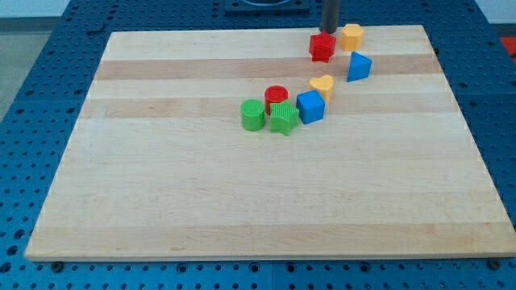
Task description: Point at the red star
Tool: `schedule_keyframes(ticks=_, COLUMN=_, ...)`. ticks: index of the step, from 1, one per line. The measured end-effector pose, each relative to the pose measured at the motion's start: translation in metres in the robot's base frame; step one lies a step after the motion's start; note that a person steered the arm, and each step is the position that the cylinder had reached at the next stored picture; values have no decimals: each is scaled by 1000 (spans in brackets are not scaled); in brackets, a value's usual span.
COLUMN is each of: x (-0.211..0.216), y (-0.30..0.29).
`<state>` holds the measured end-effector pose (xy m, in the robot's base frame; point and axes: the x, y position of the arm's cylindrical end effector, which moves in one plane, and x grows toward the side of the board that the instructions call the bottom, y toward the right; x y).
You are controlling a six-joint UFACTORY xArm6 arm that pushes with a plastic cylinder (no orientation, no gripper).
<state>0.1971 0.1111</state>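
Observation:
The red star (pixel 322 47) lies near the view's top edge of the wooden board (pixel 201 201), right of centre. My tip (pixel 329 31) stands just above the star in the view, at its upper edge, touching it or nearly so. The dark rod rises out of the view's top. A yellow hexagon block (pixel 351 36) sits right beside the star, to the view's right.
A blue block (pixel 359 66) lies below the yellow hexagon. A yellow heart (pixel 322 85), a blue cube (pixel 310 106), a red cylinder (pixel 276 97), a green star (pixel 282 118) and a green cylinder (pixel 253 115) cluster near the board's centre.

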Motion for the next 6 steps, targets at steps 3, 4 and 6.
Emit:
schedule_keyframes(ticks=3, x=30, y=60)
schedule_keyframes(ticks=4, x=32, y=67)
schedule_keyframes(ticks=6, x=-4, y=5)
